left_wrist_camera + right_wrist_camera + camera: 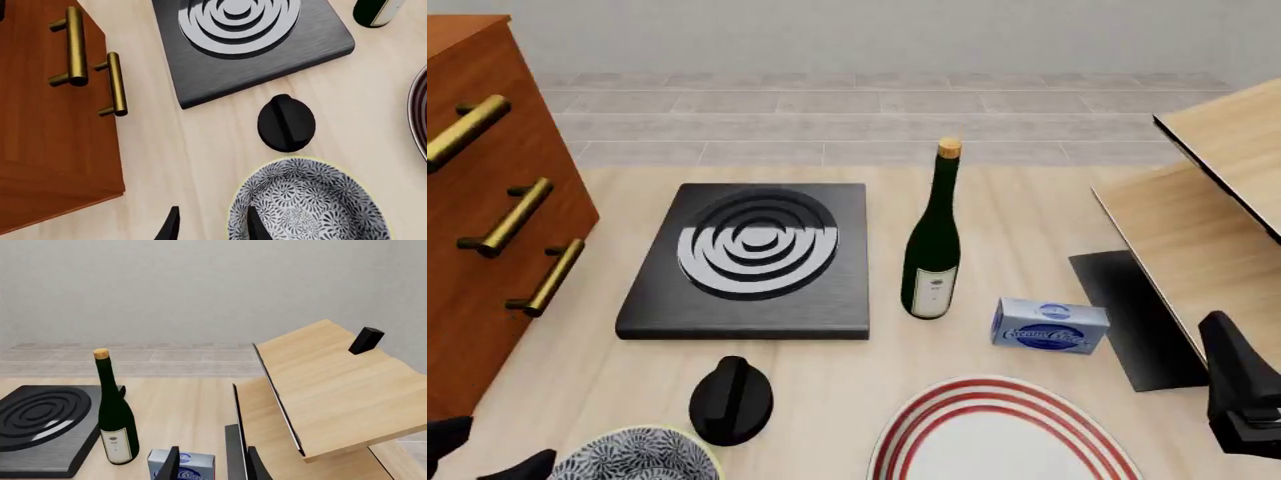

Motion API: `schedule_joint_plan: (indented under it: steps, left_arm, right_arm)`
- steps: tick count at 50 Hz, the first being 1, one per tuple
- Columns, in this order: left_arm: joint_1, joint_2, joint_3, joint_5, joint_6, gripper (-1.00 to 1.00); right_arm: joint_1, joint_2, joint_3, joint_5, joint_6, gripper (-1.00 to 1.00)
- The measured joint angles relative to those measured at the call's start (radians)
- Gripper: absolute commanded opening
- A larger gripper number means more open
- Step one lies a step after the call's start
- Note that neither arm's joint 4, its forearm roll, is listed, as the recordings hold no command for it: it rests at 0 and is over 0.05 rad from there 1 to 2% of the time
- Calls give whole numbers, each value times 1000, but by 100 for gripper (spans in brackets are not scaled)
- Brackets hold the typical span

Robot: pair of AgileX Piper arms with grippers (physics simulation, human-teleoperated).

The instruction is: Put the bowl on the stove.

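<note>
Left gripper (pixel 210 225) jaws parted, right gripper (pixel 210 463) jaws parted

A pale light-wood worktop (pixel 1014 215) is seen, lit evenly. A reddish-brown wooden drawer cabinet (pixel 487 200) with brass bar handles (pixel 507 215) is placed at its left. A tilted light-wood shelf unit (pixel 327 390) is set at the right. Beyond, a grey tiled floor (pixel 868 115) and a plain grey-white wall (pixel 200 290) are shown.

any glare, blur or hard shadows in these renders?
Front view: sharp, flat light; sheen on the stove rings, soft shadow beside the bottle. Left wrist view: crisp, the bowl cropped at the frame edge. Right wrist view: no blur.
</note>
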Motion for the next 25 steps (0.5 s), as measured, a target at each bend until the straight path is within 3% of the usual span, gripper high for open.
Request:
schedule_joint_plan:
  steps: [25]
  left_arm:
    - [-8, 54, 104, -102, 2, 100]
  right_arm:
    - [0, 0, 0, 0, 0, 100]
